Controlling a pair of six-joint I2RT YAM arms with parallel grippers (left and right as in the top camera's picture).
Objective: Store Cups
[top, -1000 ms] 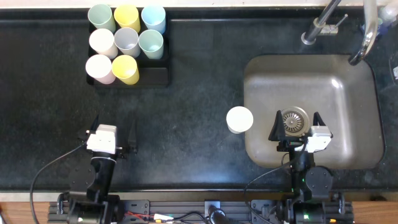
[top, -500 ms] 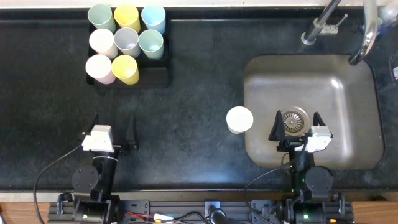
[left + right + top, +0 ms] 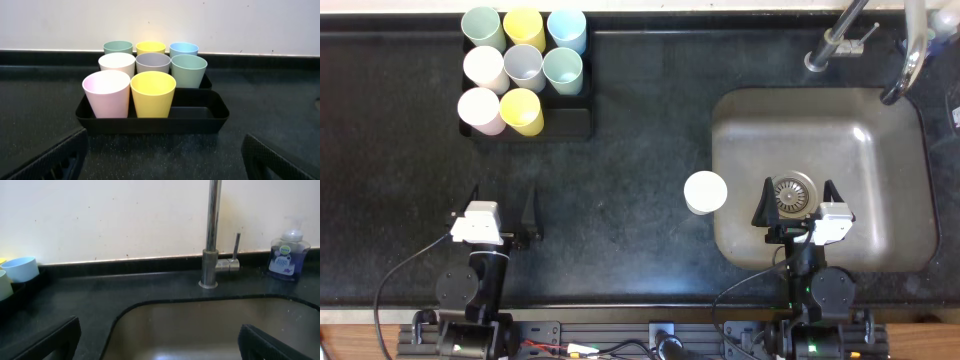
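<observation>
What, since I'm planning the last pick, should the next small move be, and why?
Probably swing the open right pincer toward the white cup, which stands on the counter beside the sink, nearest that arm. It is the one cup outside the tray, which has one free corner slot.

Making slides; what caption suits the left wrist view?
Eight cups in a black tray on the counter, one corner slot free, beyond the open left claw.

- Eight pastel plastic cups (image 3: 524,66) in one black rectangular plastic tray (image 3: 570,122), upper left.
- One white cup (image 3: 705,191) alone, centre.
- One steel sink basin (image 3: 880,130), right.
</observation>
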